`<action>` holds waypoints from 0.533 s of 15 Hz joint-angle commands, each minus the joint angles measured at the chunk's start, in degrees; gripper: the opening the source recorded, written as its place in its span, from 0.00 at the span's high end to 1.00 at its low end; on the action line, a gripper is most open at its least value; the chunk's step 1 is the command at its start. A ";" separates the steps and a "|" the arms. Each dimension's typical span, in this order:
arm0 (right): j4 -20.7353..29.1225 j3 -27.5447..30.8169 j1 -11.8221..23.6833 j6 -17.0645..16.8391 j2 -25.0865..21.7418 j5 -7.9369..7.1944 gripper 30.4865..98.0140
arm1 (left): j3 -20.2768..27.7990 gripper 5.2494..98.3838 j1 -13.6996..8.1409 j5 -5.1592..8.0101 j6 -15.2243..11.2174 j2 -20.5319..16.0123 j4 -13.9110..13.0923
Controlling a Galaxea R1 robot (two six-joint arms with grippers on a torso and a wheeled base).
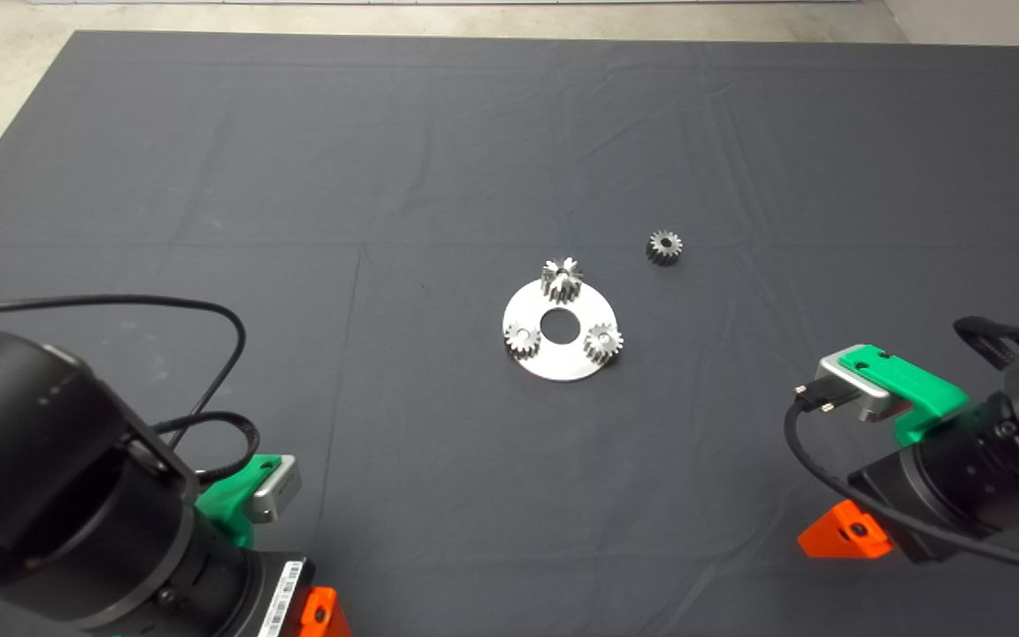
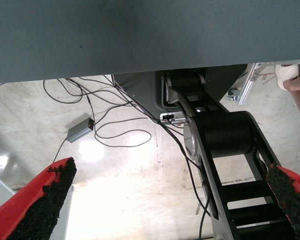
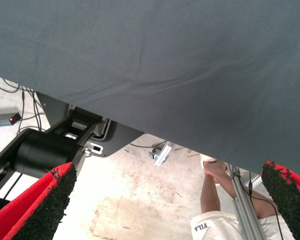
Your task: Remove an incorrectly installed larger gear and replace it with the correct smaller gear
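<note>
A round steel plate (image 1: pixel 576 354) with a centre hole lies mid-mat. The larger gear (image 1: pixel 562 278), tall with a star-cut top, stands on its far edge. Two short gears (image 1: pixel 522 338) (image 1: pixel 602 341) sit on the plate's left and right. The smaller gear (image 1: pixel 664 247), dark with a plain round hole, lies loose on the mat to the plate's far right. My left gripper (image 2: pixel 170 200) waits at the lower left, open and holding nothing. At the lower right my right gripper (image 3: pixel 165 205) is open and bare too.
The dark mat (image 1: pixel 439 159) covers the table, with pale floor past its far edge. Wrist views show the mat's near edge, floor cables (image 2: pixel 110 130), a small grey box (image 2: pixel 80 131), the robot's base, and a person's leg (image 3: pixel 215 190).
</note>
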 commanded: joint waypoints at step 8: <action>-4.34 -34.49 -1.57 -28.70 12.14 -5.69 0.00 | 0.60 0.00 -0.11 0.43 -0.35 1.33 -1.12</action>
